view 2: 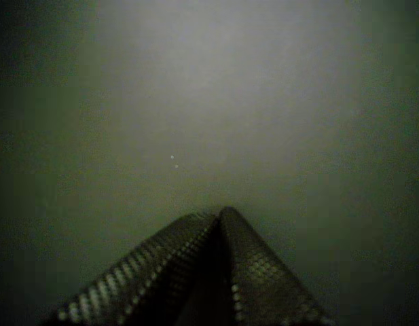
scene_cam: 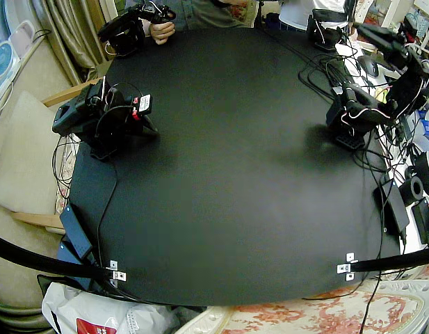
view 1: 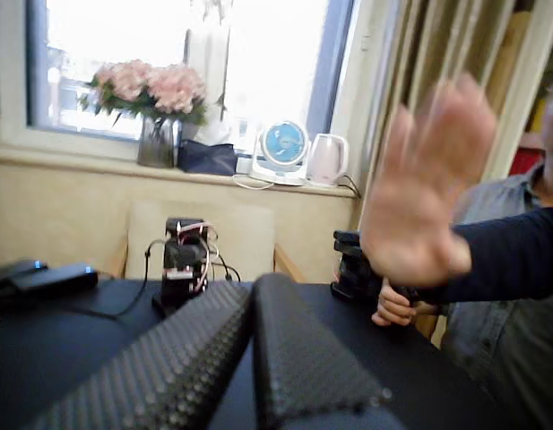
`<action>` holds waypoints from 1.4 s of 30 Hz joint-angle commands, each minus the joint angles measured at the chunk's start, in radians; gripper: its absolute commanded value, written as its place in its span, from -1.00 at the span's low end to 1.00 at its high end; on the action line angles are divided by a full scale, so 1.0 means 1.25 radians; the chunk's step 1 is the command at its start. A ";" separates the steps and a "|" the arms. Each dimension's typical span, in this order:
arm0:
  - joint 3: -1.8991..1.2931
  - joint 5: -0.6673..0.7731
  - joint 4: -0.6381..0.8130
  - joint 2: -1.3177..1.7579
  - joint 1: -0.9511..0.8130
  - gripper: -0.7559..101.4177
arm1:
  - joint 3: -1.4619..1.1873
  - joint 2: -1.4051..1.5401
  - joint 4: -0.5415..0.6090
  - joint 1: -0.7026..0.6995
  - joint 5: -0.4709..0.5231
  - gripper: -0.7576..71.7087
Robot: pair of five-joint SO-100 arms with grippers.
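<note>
Both arms sit folded on a black table (scene_cam: 228, 174) with no loose object near them. The right arm (scene_cam: 103, 118) rests at one side edge; in a wrist view its gripper (view 2: 219, 212) is shut, empty, and pointing at the bare dark tabletop. Opposite it rests the left arm (scene_cam: 353, 111). Its gripper (view 1: 251, 287) is shut with nothing between the textured fingers (view 1: 298, 358), and it looks level across the table towards the right arm (view 1: 184, 260). A person's raised open hand (view 1: 428, 188), blurred, is held up beside that gripper.
A person sits behind the far edge, one hand (scene_cam: 162, 30) at the table. Cables and power bricks (scene_cam: 395, 202) crowd the side by the left arm. A chair (scene_cam: 26, 160) stands behind the right arm. Flowers (view 1: 155, 90), a fan (view 1: 283, 148) and a kettle stand on the windowsill.
</note>
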State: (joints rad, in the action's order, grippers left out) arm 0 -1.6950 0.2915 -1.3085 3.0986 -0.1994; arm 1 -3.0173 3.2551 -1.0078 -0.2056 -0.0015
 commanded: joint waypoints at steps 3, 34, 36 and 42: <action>0.582 -0.187 -0.148 -0.523 -0.001 -0.99 | 0.009 0.015 -0.012 0.002 -0.013 -0.99; 0.039 -0.243 0.006 -0.101 -0.226 -0.99 | 0.009 0.015 -0.011 -0.002 -0.018 -0.99; 0.020 -0.323 0.016 -0.104 -0.389 -0.99 | 0.009 0.015 -0.011 -0.004 -0.016 -0.99; -0.087 -0.198 -0.002 0.022 -0.233 -0.99 | 0.009 0.015 -0.011 0.010 -0.026 -0.99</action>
State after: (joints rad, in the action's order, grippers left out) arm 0 -1.7365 0.0169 -1.3039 3.0741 -0.5016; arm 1 -3.0173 3.2551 -1.0078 -0.1963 -0.0138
